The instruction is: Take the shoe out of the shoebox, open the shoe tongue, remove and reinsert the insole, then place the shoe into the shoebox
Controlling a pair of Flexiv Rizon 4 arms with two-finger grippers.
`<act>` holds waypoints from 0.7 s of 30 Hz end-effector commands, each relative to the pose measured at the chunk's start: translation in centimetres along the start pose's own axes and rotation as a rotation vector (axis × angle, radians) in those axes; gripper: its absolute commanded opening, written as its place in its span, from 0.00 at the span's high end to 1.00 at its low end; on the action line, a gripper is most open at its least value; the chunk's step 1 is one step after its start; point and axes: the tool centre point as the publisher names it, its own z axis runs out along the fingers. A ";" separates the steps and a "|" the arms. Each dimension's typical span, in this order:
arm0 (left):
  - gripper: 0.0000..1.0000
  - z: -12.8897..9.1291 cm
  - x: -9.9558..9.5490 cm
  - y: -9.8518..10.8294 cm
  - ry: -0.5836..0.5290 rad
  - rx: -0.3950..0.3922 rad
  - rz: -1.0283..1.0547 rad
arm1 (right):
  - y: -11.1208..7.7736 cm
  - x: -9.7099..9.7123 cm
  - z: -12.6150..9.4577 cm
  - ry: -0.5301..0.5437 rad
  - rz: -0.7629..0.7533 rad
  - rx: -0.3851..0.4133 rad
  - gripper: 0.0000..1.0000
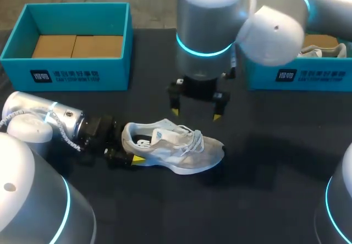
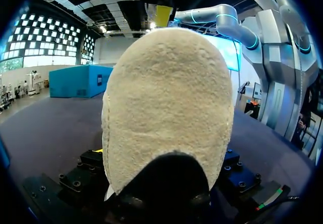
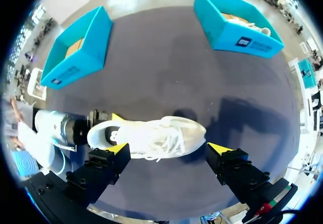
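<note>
Shoe (image 1: pixel 173 148) heel in left gripper (image 1: pixel 132 145); right gripper (image 1: pixel 196 114) above.

Shoe (image 1: pixel 173 148) sits mid-counter (image 1: pixel 264 161), heel left, toe right. Left gripper (image 1: pixel 131 148) is at the heel, jaws on either side of it. Right gripper (image 1: pixel 196 112) hangs above and just behind the shoe, jaws spread. Left shoebox (image 1: pixel 69 68) stands back left, right shoebox (image 1: pixel 297 75) back right, second shoe (image 1: pixel 324 50) inside it.

A dark table (image 1: pixel 275 161) carries, at about two o'clock in the head view, a second teal box (image 1: pixel 297 76) with a pale sneaker (image 1: pixel 324 50) lying inside it, and at ten o'clock two brown cardboard pieces (image 1: pixel 77 46) side by side.
</note>
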 end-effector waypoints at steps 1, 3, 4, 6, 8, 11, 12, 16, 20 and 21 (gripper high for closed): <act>1.00 0.1 0.1 -0.1 -0.002 -0.003 0.000 | -1.5 8.1 1.5 -0.167 0.122 -0.029 0.00; 1.00 0.1 0.1 -0.1 -0.002 -0.003 0.000 | -1.8 8.7 1.7 -0.160 0.115 -0.030 0.00; 1.00 0.1 0.1 -0.1 -0.002 -0.003 0.000 | -2.1 9.4 2.0 -0.184 0.113 -0.038 0.00; 1.00 0.1 0.1 -0.1 -0.002 -0.003 0.000 | -2.5 10.2 2.3 -0.175 0.106 -0.037 0.00; 1.00 0.1 0.1 -0.1 -0.002 -0.003 0.000 | -2.8 10.9 2.6 -0.190 0.106 -0.036 0.00; 1.00 0.1 0.1 -0.1 -0.002 -0.003 0.000 | -3.4 12.1 3.1 -0.208 0.104 -0.034 0.00; 1.00 0.1 0.1 -0.1 -0.002 -0.003 0.000 | -3.4 12.2 3.2 -0.209 0.103 -0.033 0.00; 1.00 0.1 0.1 -0.1 -0.002 -0.003 0.000 | -4.0 13.9 4.2 -0.245 0.117 -0.017 0.00; 1.00 0.1 0.1 -0.1 -0.002 -0.003 0.000 | -4.2 15.0 4.8 -0.266 0.127 -0.020 0.00; 1.00 0.1 0.1 -0.1 -0.002 -0.003 0.000 | -4.3 15.1 4.9 -0.266 0.128 -0.020 0.00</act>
